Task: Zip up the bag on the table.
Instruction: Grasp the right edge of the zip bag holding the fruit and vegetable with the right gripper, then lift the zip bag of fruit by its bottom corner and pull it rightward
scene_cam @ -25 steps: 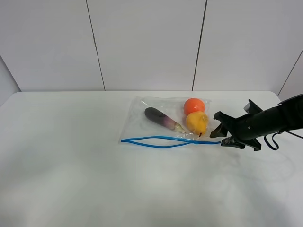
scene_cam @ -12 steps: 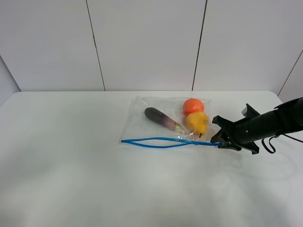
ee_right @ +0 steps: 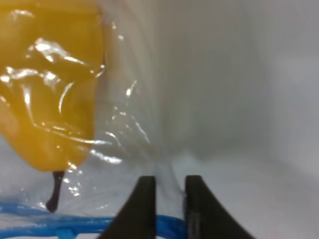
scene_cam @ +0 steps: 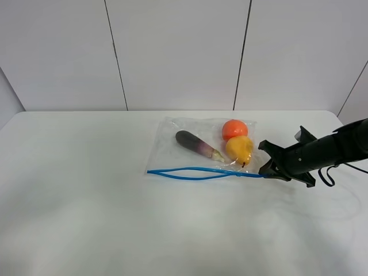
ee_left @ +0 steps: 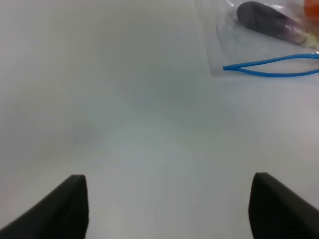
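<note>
Produce point(scene_cam: 237, 148) shows through the bag point(scene_cam: 172, 150), lying right of the desk's point(scene_cam: 86, 201) middle, long axis left to right, blue zipper strip point(scene_cam: 195, 171) along its near edge. The right pincer point(scene_cam: 267, 171) clamps the bag's right corner; the left pincer point(ee_left: 169, 199) hangs spread wide.

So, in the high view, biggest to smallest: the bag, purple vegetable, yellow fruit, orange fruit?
1. The bag, by far.
2. The purple vegetable, longest though slim.
3. The yellow fruit, then the smaller orange fruit.

Right arm point(scene_cam: 339, 146): matte black tube; black cable loop point(scene_cam: 329, 174) beneath it. Left gripper point(ee_left: 169, 204), right gripper point(ee_right: 167, 209): black tapered fingers.
</note>
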